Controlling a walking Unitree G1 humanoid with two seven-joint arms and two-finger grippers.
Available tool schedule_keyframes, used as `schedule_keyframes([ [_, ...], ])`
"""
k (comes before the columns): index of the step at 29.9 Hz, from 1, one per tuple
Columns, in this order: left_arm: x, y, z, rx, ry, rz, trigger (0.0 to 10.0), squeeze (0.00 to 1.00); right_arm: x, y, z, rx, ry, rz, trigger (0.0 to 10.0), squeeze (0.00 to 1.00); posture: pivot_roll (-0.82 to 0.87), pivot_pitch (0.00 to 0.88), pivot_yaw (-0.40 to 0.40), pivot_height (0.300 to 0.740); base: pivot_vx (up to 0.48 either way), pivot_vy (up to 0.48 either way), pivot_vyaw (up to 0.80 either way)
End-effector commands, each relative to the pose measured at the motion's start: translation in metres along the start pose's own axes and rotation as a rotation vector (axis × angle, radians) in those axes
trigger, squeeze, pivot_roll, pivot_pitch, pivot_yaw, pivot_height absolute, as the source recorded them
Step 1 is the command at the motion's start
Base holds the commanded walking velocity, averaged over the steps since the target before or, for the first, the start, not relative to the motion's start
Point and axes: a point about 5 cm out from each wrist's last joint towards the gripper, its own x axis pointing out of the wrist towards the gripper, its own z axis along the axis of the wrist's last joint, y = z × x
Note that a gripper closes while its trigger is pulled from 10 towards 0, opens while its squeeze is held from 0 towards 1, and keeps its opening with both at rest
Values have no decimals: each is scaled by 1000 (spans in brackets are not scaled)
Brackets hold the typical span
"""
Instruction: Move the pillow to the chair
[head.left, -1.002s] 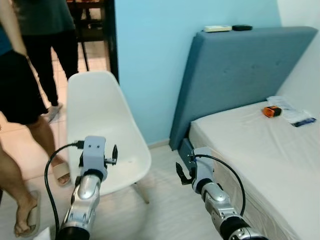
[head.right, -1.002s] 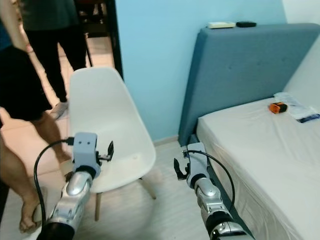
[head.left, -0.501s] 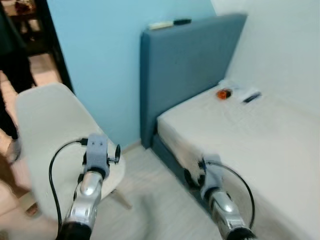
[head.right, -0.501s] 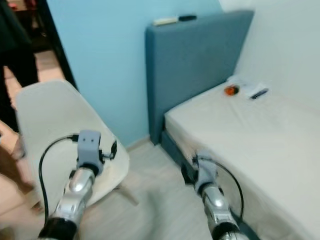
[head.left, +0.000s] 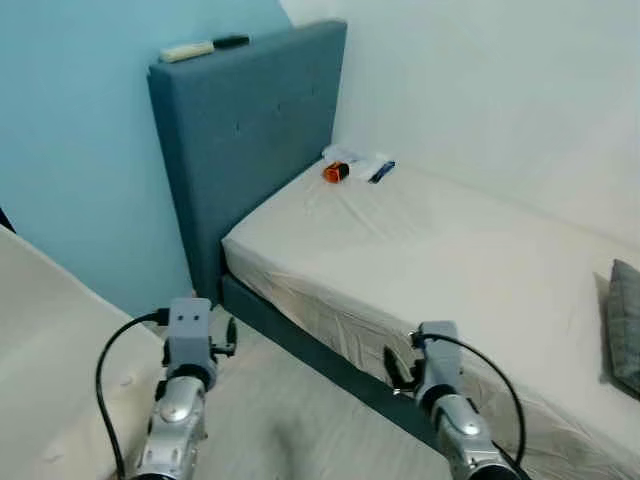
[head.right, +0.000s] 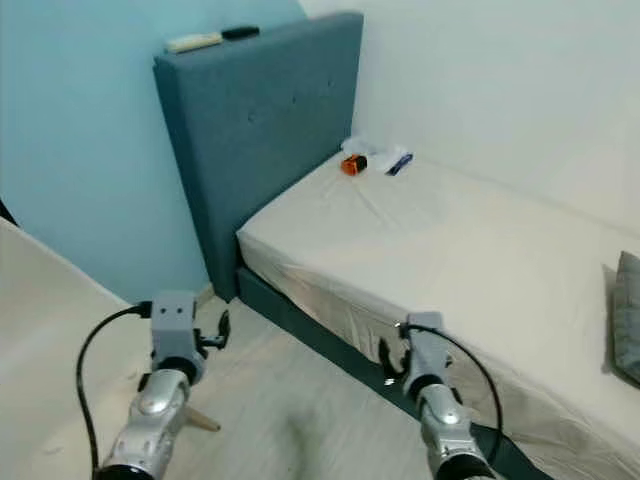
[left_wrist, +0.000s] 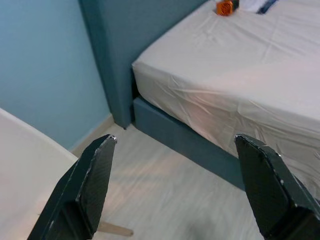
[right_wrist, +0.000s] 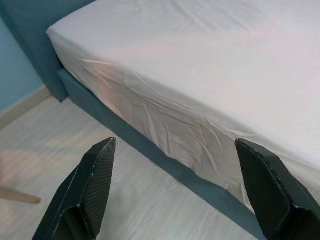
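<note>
A bed (head.left: 450, 250) with a pale fitted sheet runs along the white wall, its blue-grey upholstered headboard (head.left: 250, 130) standing against the light blue wall. At the far left edge of the head views the white chair (head.left: 40, 350) shows only part of its shell, with one wooden leg (head.right: 203, 421) on the pale wood floor (head.left: 290, 420). The grey checked pillow (head.left: 625, 325) lies on the bed at the right edge, well apart from the chair.

Both arms are held low in front of the bed. The left tool (left_wrist: 175, 185) has its fingers spread wide, holding and touching nothing, above the floor between chair and bed frame. The right tool (right_wrist: 175, 187) is likewise wide open and empty, over the floor just beside the bed's edge.

Near the headboard a small orange object (head.left: 335, 172) lies on the sheet beside some wrapped items (head.left: 372, 167); two flat objects (head.left: 205, 46) rest on the headboard's top.
</note>
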Motion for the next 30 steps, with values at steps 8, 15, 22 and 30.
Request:
schedule_keyframes([
  [8,4,-9,9,12,-42,-18,10000,0,2,3,2,-5,0,-1,10000,0,82,0,-99,740,0,0,-800],
  [15,4,-8,15,-17,-54,4,10000,0,4,10,3,-8,0,11,10000,0,84,0,-98,740,0,0,-787],
  [22,2,-10,6,-1,-20,-25,10000,0,6,9,7,6,-18,8,10000,0,63,0,-86,740,0,0,-748],
  [30,2,-15,9,-7,-38,-40,10000,0,5,6,8,15,-28,-4,10000,0,60,0,-88,740,0,0,-800],
])
